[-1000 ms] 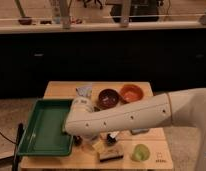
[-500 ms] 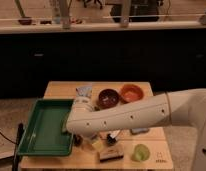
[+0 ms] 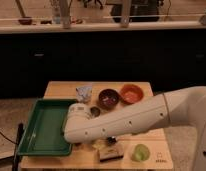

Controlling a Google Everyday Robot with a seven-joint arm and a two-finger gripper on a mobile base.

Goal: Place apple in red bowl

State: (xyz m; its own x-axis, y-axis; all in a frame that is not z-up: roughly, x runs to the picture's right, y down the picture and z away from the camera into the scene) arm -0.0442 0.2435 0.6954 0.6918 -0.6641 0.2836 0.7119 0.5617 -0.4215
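A wooden tabletop [image 3: 61,90] seen from above and in front, with my robot's white arm [image 3: 131,122] reaching across it from the right.

Nearest me, along the front edge, sit a pale green round cup-like thing [image 3: 141,152], a small brown block [image 3: 110,154] just left of it, and a yellowish item [image 3: 99,144] partly under the arm. I cannot tell whether the green cup holds anything.

On the left lies a rectangular green tray [image 3: 46,127]; its floor shows plain green.

The arm covers the middle of the tabletop. Its end bends up beside the tray's right rim, and the end effector [image 3: 93,112] sits there, between the tray and the bowls, showing only as a white rounded shape. Its jaws stand wide apart, and I see nothing held in them.

Behind it stand two round bowls side by side, close together. The left is a dark maroon bowl [image 3: 108,98] with a faint lighter patch inside that I cannot identify. The right is the red bowl [image 3: 131,93], shallow and orange-red, with a paler inside; I make out nothing in it.

Left of the bowls stands a small pale, clear-looking container [image 3: 84,92].

I cannot pick out the apple; it may be hidden by the arm.
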